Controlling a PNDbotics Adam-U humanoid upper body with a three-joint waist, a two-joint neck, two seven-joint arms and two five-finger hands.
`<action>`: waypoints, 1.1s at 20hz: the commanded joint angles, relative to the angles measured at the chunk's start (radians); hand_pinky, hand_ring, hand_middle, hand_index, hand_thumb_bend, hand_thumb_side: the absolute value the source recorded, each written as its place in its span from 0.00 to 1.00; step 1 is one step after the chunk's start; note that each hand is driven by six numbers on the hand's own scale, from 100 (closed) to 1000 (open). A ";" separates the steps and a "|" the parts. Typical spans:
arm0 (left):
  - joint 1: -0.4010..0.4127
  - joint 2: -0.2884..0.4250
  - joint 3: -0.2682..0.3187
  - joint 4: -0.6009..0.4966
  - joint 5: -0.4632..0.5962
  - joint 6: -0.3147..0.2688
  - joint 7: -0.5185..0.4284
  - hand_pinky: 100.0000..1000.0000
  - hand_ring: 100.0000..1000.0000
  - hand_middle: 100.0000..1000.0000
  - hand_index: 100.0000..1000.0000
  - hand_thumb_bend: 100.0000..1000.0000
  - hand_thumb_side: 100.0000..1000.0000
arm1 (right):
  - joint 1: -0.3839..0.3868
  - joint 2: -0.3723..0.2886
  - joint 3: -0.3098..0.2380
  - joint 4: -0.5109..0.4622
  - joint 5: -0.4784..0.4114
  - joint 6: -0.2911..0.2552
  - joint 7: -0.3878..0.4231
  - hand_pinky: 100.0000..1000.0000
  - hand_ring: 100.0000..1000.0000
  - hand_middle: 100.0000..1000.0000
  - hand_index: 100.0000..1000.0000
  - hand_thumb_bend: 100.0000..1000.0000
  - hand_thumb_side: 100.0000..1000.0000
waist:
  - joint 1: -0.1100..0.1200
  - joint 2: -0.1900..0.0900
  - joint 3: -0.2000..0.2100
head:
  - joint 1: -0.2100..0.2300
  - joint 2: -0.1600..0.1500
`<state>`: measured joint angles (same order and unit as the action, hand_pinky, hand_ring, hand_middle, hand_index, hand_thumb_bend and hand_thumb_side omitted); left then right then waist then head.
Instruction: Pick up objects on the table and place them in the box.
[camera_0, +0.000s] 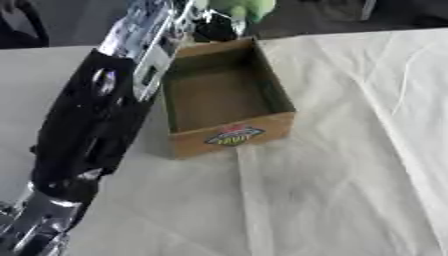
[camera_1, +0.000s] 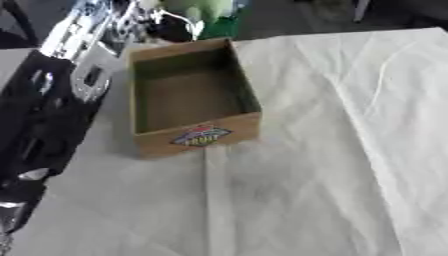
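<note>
So the thing that matters here is where the green object (camera_0: 241, 9) sits relative to the box (camera_0: 226, 100). The left arm (camera_0: 96, 115) runs in from the lower left and stretches diagonally up past the box's left wall, and the left hand (camera_0: 210, 22) ends up beyond the far rim, right at the top edge of both views. The green thing is up there at the hand, over or just past the far rim of the box rather than over its middle.

Honestly I can't tell if the fingers are curled round it or just sitting next to it; that spot is a smear of black and silver with green above. Looks like it's carrying it, but that's my guess.

The box is open-topped cardboard, long axis running roughly away from the robot, with a colourful sticker (camera_0: 233, 136) on the near wall. From what shows, it looks empty inside. It sits on a pale cloth over the tabletop (camera_0: 350, 175).

If the hand does have the object, the move needs it to come back toward the robot so it's over the opening.

Right hand isn't in either view.
</note>
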<state>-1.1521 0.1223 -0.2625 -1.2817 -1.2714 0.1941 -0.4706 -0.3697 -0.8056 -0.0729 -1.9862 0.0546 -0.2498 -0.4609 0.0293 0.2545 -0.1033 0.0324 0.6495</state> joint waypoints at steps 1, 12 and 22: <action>-0.015 -0.016 -0.011 0.039 -0.036 -0.011 -0.022 0.41 0.52 0.38 0.51 0.00 0.30 | -0.012 -0.027 -0.006 -0.014 -0.007 0.000 0.004 0.82 0.75 0.77 0.90 0.00 0.68 | -0.003 -0.014 -0.002 | 0.001 -0.010; -0.020 -0.034 -0.071 0.154 -0.130 -0.066 -0.061 0.39 0.53 0.40 0.54 0.00 0.35 | -0.006 -0.029 -0.005 -0.014 -0.003 0.001 0.004 0.82 0.75 0.77 0.90 0.00 0.68 | 0.001 -0.010 -0.005 | 0.000 -0.022; -0.028 -0.039 -0.076 0.204 -0.250 -0.111 -0.208 0.45 0.62 0.52 0.68 0.00 0.48 | -0.007 -0.028 -0.004 -0.014 -0.001 0.000 0.002 0.82 0.75 0.77 0.90 0.00 0.68 | 0.004 -0.006 -0.008 | 0.003 -0.027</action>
<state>-1.1522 0.0785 -0.3403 -1.0710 -1.4986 0.0900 -0.6543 -0.3687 -0.8056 -0.0676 -1.9862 0.0543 -0.2466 -0.4577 0.0396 0.2647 -0.1097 0.0334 0.6313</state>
